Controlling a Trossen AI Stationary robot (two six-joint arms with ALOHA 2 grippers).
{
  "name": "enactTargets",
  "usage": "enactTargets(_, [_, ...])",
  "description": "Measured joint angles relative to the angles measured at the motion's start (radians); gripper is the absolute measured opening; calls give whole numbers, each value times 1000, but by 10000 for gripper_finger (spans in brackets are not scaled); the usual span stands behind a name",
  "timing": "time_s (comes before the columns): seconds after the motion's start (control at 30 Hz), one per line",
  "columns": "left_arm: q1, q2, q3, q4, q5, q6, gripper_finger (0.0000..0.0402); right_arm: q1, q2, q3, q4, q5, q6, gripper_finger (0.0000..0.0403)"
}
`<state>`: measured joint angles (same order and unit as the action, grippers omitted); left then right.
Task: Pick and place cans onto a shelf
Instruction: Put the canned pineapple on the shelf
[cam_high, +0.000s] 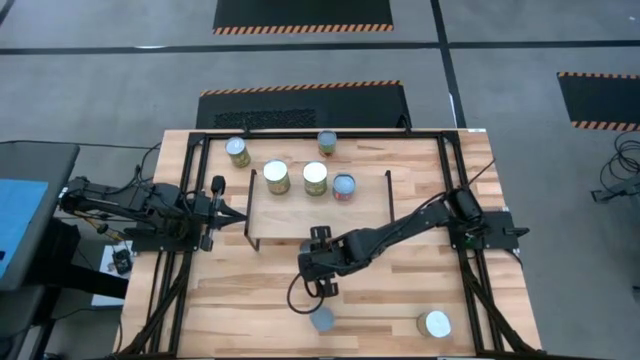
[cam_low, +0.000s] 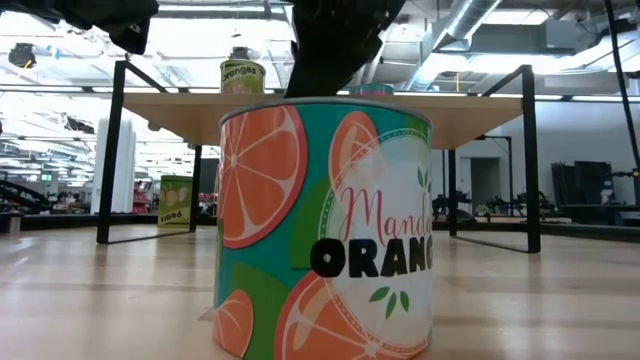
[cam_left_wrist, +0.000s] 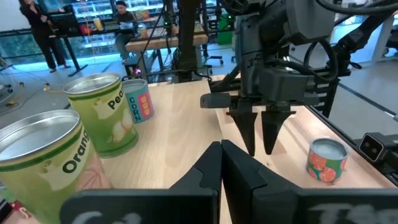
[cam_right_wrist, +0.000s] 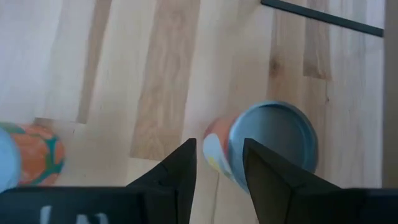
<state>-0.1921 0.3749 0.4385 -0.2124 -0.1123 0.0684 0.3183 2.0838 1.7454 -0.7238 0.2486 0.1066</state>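
**Right gripper above a can by the shelf's front edge**

High view: three tin cans with pale round tops (cam_high: 315, 178) stand on the low light-wood shelf on black wire legs (cam_high: 370, 212). The right gripper (cam_high: 318, 283) hangs just beside a grey-topped can (cam_high: 322, 320); the left gripper (cam_high: 240, 217) waits at the shelf's left end.

Low view: a teal, orange-printed can (cam_low: 325, 230) fills the foreground.

Left wrist view: its own jaws are together.

Right wrist view: jaws apart, empty, over a blue-rimmed can (cam_right_wrist: 273, 143).

The high view looks straight down on the whole surface (cam_high: 400, 270). The low view sits at surface level, very close behind an orange-labelled can (cam_low: 325, 225). The right wrist view looks down on that same can (cam_right_wrist: 273, 146), shared with both.
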Motion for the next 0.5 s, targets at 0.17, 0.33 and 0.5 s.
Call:
enactTargets(0.17, [0,0,0,0,0,0,0,-2,0,0,-2,9,2,157])
enactTargets(0.33, [0,0,0,0,0,-1,0,-6,0,0,-2,13,1,150])
enactTargets(0.5, [0,0,0,0,0,-1,0,-7,0,0,-2,12,1,142])
